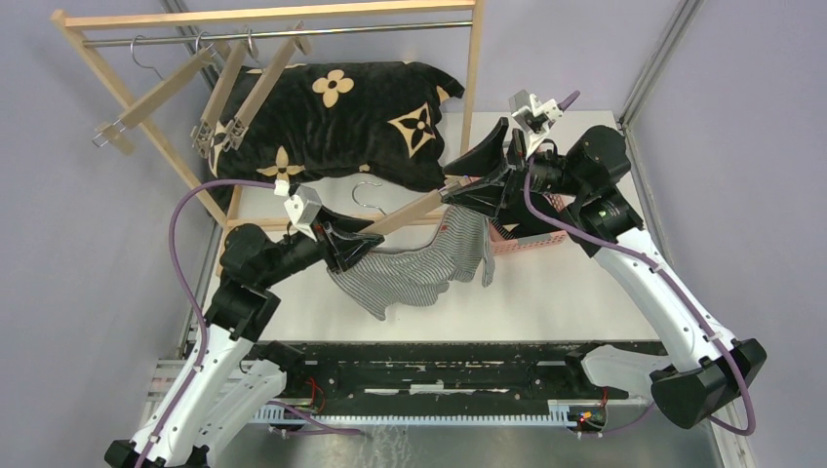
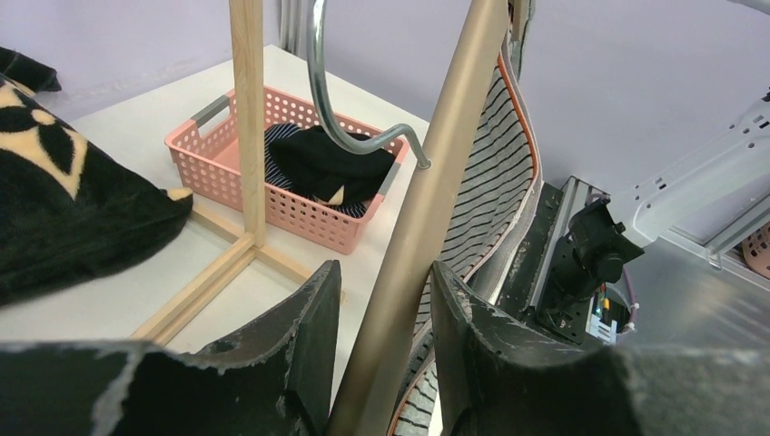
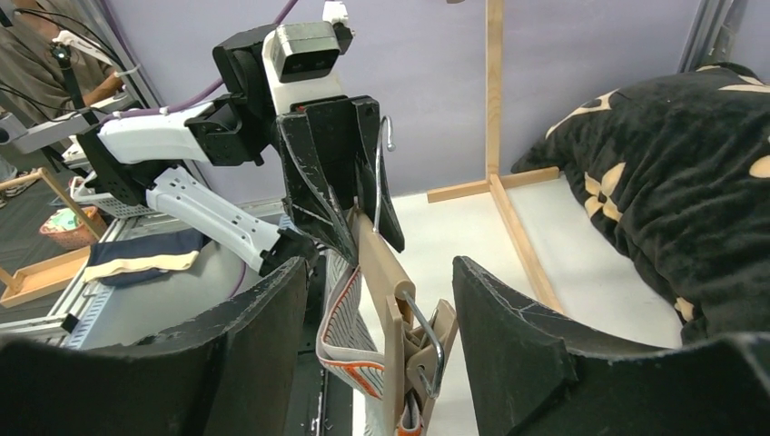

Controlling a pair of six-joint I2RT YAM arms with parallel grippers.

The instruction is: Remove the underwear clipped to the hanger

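**Top view.** You have the wooden hanger [image 1: 414, 207] off the rail, slanting between the two arms above the table [image 1: 566, 292].
- The left gripper [image 1: 366, 239] pinches the bar at its lower left end.
- The right gripper [image 1: 458, 190] sits at the upper right end.
- The grey-white striped underwear [image 1: 419, 268] hangs from the bar in loose folds and sags toward the table. You cannot tell whether it touches.
- A pink basket [image 1: 531, 242] shows just beside the cloth, partly under the right arm.
- The black cushion [image 1: 332, 117] lies under the rack.

**Left wrist.** Both fingers press on the bar, one on each side.
- The cloth runs along the bar, with fine dark lines on pale ground and an orange-edged waistband.
- In the basket lie a navy striped piece [image 2: 277, 168] and a black piece [image 2: 327, 163], the black on top.

**Right wrist.** The jaws stand spread on either side of the hanger's clip [image 3: 422, 350], and neither finger appears to touch it. The waistband curls just below and beside the clip.
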